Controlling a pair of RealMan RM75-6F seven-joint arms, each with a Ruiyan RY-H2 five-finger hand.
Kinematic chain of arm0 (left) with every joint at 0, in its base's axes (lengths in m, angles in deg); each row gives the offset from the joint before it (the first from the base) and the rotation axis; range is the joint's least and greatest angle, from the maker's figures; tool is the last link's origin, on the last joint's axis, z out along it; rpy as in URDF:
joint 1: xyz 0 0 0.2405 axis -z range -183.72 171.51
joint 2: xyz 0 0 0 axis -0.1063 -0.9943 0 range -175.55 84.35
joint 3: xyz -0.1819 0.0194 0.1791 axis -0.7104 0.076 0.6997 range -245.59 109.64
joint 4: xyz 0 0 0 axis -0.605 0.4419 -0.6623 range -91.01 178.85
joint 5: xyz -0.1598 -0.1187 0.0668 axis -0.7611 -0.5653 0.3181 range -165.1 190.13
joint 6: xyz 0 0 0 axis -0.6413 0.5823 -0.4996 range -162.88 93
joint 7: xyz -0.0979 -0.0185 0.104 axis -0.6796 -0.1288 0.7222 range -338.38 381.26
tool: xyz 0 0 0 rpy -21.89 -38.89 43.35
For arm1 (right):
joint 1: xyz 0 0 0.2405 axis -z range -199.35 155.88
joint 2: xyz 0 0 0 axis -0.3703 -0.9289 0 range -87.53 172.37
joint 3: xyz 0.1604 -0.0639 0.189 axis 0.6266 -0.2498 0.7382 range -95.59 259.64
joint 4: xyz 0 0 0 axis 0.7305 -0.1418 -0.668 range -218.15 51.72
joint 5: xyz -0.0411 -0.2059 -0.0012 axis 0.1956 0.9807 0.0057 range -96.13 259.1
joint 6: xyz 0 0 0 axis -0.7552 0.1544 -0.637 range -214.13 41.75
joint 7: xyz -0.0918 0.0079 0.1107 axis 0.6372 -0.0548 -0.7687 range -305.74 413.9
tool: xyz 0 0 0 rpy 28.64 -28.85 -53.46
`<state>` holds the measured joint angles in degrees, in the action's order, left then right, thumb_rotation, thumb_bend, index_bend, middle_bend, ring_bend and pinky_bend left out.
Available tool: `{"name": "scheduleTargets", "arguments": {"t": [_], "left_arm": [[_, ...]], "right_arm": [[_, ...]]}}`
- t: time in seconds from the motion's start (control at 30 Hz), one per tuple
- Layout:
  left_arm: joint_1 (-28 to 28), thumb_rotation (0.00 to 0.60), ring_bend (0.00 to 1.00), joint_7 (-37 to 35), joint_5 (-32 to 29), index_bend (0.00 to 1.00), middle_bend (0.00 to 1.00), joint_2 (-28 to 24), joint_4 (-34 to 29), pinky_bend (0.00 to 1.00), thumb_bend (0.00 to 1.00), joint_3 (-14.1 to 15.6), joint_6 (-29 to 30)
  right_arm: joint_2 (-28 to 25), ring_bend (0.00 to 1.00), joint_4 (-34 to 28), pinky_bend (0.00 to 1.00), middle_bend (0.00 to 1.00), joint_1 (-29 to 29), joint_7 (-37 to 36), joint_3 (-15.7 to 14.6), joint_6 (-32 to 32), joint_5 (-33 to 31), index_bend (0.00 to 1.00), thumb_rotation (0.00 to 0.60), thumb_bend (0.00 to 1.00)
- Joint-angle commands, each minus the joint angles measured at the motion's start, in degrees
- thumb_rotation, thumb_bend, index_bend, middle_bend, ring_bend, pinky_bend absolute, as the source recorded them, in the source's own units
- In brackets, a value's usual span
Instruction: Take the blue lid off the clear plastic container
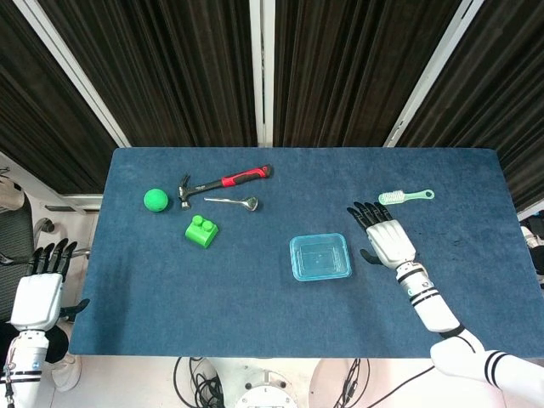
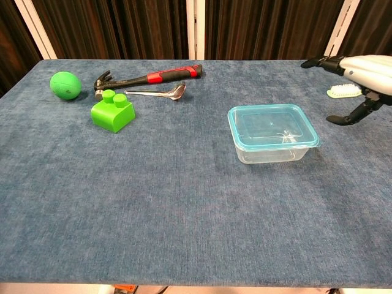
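Status: nothing done; blue lid (image 1: pixel 320 255) sits fully seated on the clear plastic container (image 2: pixel 274 152), untouched, just to the inner side of the right hand (image 1: pixel 387 240). Right hand: fingers spread, empty, hovering beside the container; green brush (image 1: pixel 405 196) lies just beyond its fingertips. Left hand (image 1: pixel 36 292): off-table, fingers extended, empty; approach, grasp and lift all remain.

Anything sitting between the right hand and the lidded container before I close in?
Nothing: in the head view only bare blue cloth separates the right hand from the clear container. The green brush lies beyond the hand, not in the path.
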<state>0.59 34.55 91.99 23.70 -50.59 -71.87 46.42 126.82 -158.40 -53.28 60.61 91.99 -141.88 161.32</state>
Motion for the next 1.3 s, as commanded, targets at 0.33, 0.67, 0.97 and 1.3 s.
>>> {"name": "scheduleTargets", "arguments": {"t": [0.33, 0.67, 0.97, 1.3], "left_arm": [[0.53, 0.6, 0.0, -1.52, 1.03, 0.04, 0.0, -1.26, -0.71, 0.0, 0.0, 0.78, -1.04], [4.45, 0.6, 0.0, -1.67, 3.46, 0.04, 0.0, -2.69, -1.65, 0.0, 0.0, -0.02, -4.79], [17.89, 0.6, 0.0, 1.9, 6.0, 0.04, 0.0, -2.38, -7.0, 0.0, 0.0, -3.66, -19.52], [36.45, 0.6, 0.0, 12.55, -3.66, 0.02, 0.0, 5.58, -8.23, 0.0, 0.0, -8.93, -39.55]], "right_arm": [[9.93, 0.0, 3.89, 0.0, 0.0, -5.54, 3.32, -0.82, -1.59, 4.42, 0.0, 0.6, 0.17], [11.6, 0.0, 1.99, 0.0, 0.0, -7.24, -0.77, -1.61, -1.4, 5.03, 0.0, 0.6, 0.16], [1.17, 0.0, -6.1, 0.0, 0.0, 1.03, -5.9, -4.81, -14.09, 7.99, 0.0, 0.6, 0.16], [-8.99, 0.0, -7.79, 0.0, 0.0, 11.7, -17.42, -5.23, -30.72, 9.83, 0.0, 0.6, 0.21]]}}
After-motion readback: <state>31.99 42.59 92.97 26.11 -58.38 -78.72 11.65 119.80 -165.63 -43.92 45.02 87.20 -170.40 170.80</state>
